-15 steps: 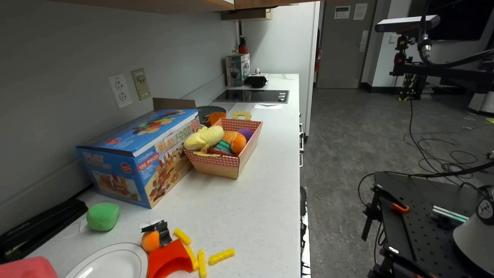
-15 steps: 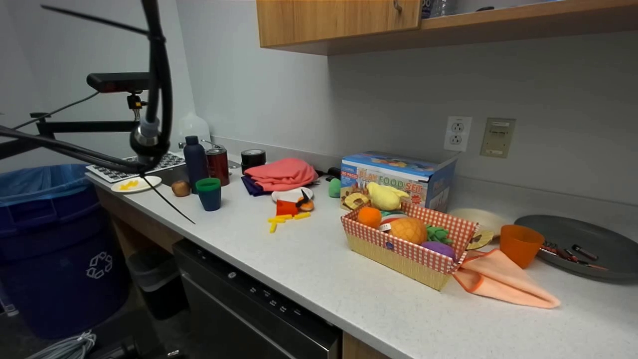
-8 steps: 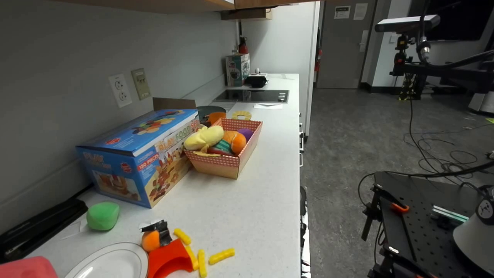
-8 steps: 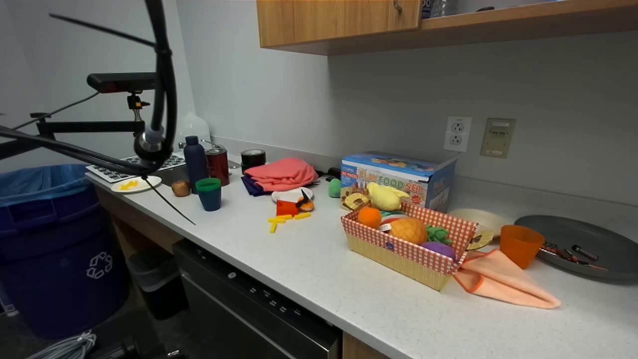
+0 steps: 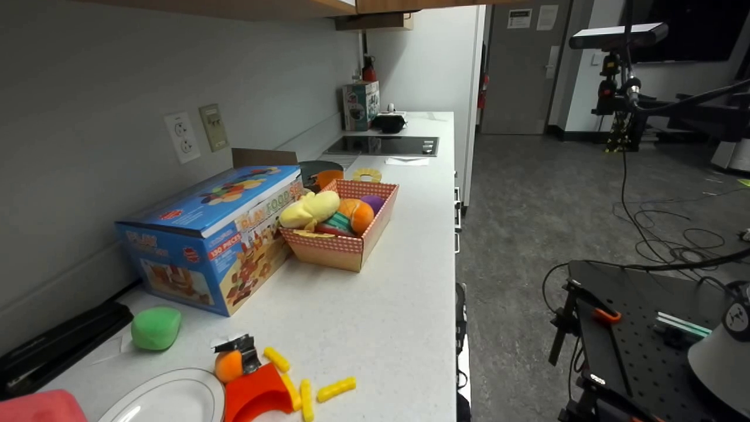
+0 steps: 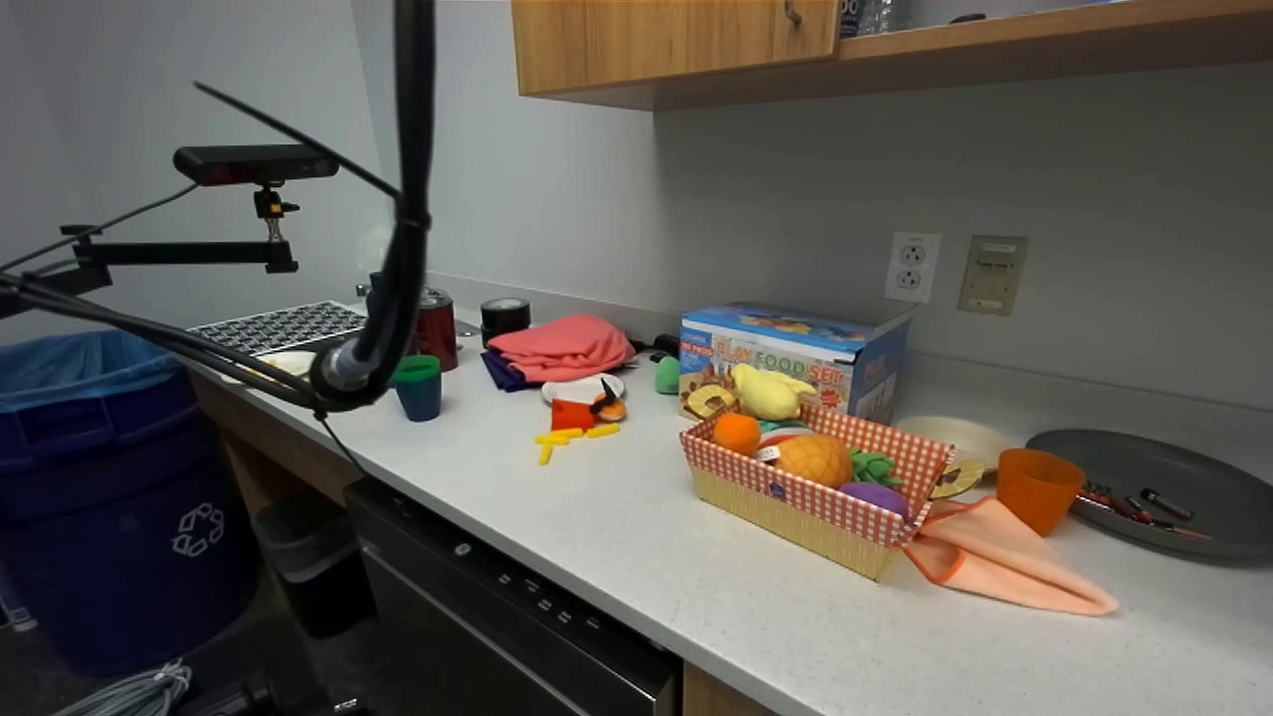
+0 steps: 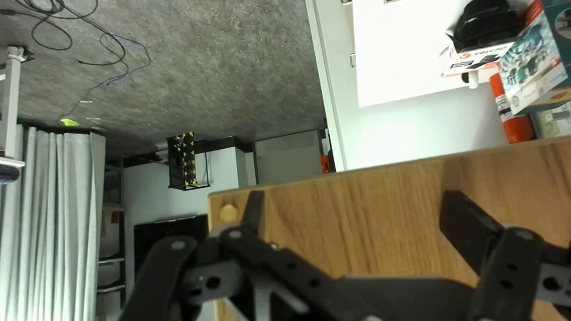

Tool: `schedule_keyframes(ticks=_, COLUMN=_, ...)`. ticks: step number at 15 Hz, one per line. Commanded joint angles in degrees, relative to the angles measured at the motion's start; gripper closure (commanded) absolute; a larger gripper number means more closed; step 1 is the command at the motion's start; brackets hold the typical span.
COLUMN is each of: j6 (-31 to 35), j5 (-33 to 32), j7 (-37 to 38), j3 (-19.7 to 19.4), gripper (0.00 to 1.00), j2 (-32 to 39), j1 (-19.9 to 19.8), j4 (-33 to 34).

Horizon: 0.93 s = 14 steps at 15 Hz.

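Since your gripper has its two fingers spread wide with nothing pinched, the step looks like close positioning at the wooden cabinet panel, which sits behind them in the wrist view; contact, can't tell. Both exterior views miss the gripper, so judge depth off the wrist view: creep, square up to the panel's edge, don't trust overlap as touch. Counts, going outward: one round disc near the panel's corner; one cabinet handle in an exterior view; in both exterior views, one Play Food Set box, one gingham-rimmed basket, one orange cup, one dark gray tray, one red toy fry holder, at least four yellow toy fries, one outlet, one beige wall plate.
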Motion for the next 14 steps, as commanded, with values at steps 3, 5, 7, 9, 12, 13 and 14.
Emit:
schedule_keyframes(ticks=3, j6=0.9, j5=1.2, j7=0.4, j3=-4.2, gripper=0.0, j2=6.0, j1=1.3, j4=6.4)
schedule_keyframes(ticks=5, j6=0.2, j5=4.3, j7=-3.5, j3=-4.7, gripper=0.0, j2=5.2, j1=1.3, j4=6.7)
schedule_keyframes(ticks=7, j6=-0.4, j5=8.5, j7=-8.5, j3=-5.0, gripper=0.0, j2=3.6, j1=1.4, j4=6.3)
schedule_keyframes(ticks=9, j6=-1.3, j5=14.7, j7=-15.8, j3=-5.4, gripper=0.0, j2=1.6, j1=1.4, j4=6.3)
schedule_keyframes(ticks=12, j6=-4.2, j5=26.3, j7=-28.6, j3=-6.3, gripper=0.0, j2=-1.6, j1=1.7, j4=6.6)
schedule_keyframes(ticks=13, j6=-5.7, j5=29.9, j7=-32.7, j3=-6.6, gripper=0.0, j2=-2.7, j1=1.8, j4=7.1)
schedule_keyframes(ticks=14, j6=-7.1, j5=33.7, j7=-36.8, j3=-7.0, gripper=0.0, j2=-3.7, j1=1.8, j4=7.8)
